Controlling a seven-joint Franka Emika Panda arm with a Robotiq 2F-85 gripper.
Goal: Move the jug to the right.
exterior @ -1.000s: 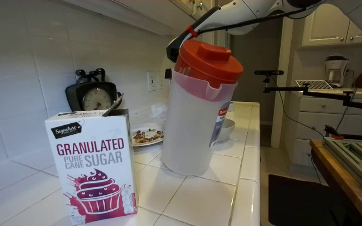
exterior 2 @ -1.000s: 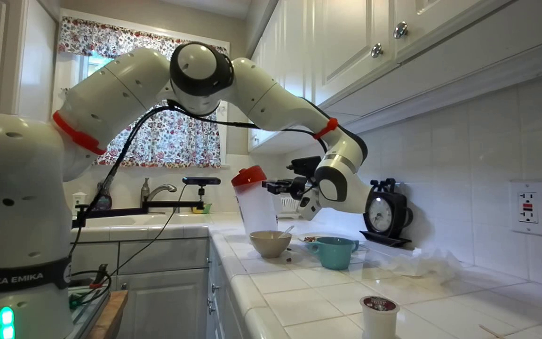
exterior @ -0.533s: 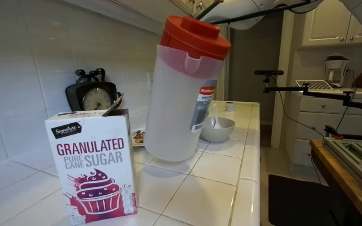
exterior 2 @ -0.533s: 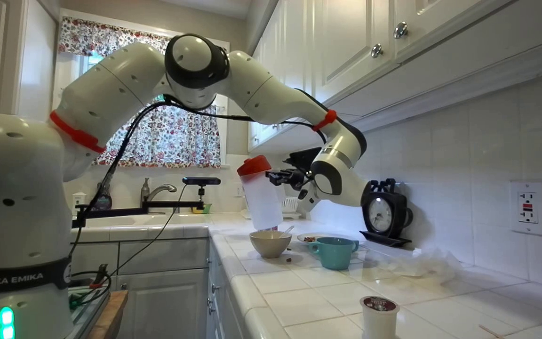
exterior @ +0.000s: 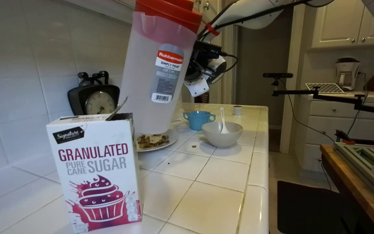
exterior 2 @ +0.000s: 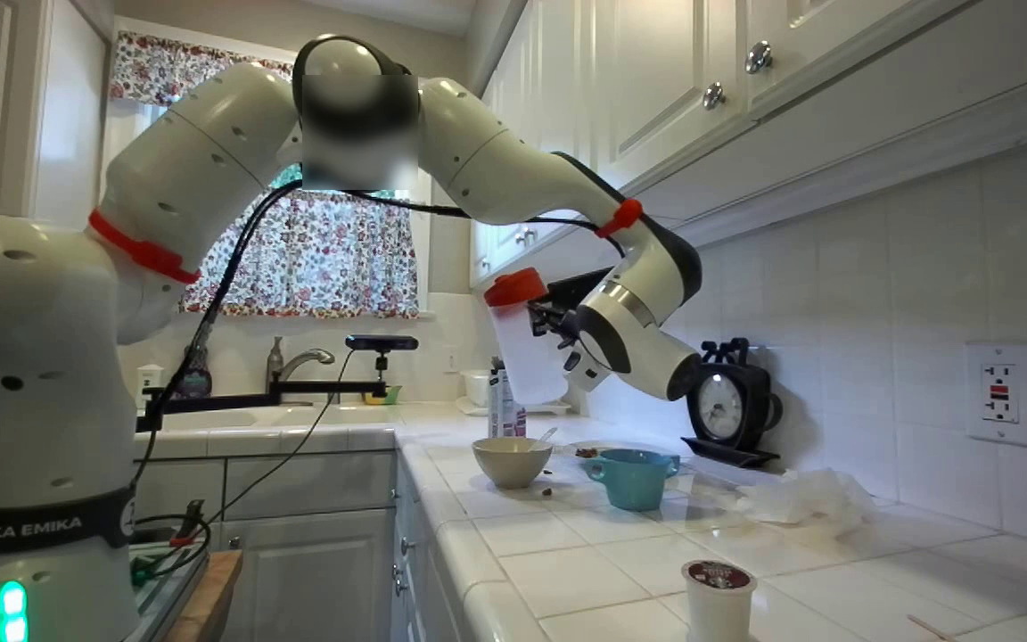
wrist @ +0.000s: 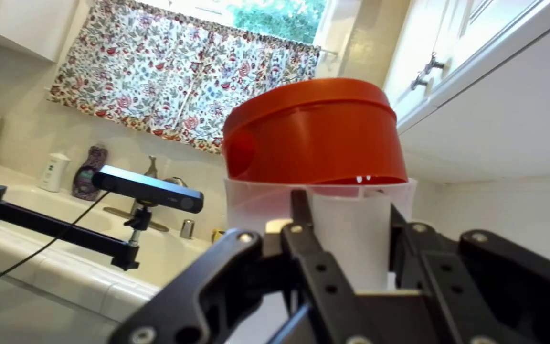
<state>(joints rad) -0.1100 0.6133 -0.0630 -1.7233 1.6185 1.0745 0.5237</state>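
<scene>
Find at left, in an exterior view, a white cardboard sugar box [exterior: 94, 174] standing on the white tiled tabletop [exterior: 213, 208]. Next, see the tall translucent white plastic jug [exterior: 159, 73] with red-orange lid [exterior: 170, 13], tilted and raised clear of the tabletop, between its wall-side and right edges. Note, in the wrist view, black fingers [wrist: 303, 243] clamped on the handle [wrist: 354, 239]. Then see a blue two-handled cup [exterior: 198, 121] and, nearer the right edge, a pale round bowl [exterior: 221, 137].
</scene>
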